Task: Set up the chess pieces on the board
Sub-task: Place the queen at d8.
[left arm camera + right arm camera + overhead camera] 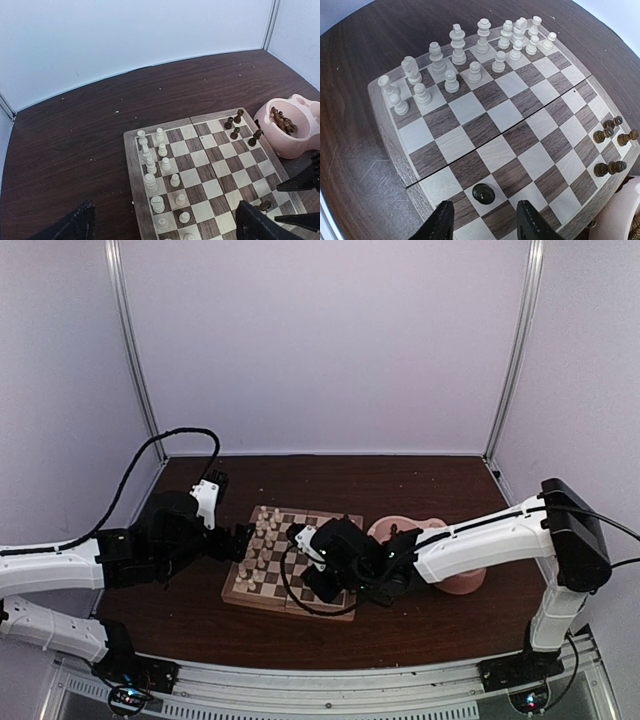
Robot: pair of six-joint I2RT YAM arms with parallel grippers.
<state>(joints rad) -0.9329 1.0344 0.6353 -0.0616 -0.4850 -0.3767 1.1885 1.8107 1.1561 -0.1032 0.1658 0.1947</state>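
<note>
Right pincer [487, 222] low over board [510, 85] — jaws parted, dark pawn [483, 193] ahead

The square wooden chessboard [506, 116] was checkered light and dark brown, rimmed tan. Its tiny carved pieces [458, 44] were cream or dark brown.

1. Before me spreads a dark brown wood-grain tabletop [400, 480].
2. Plain pale lilac wall panels [320, 340] close its far, left and right sides.
3. Slim silver metal posts [135, 350] mark both far corners.
4. A grey metal rail [330, 685] lines the near edge.
</note>
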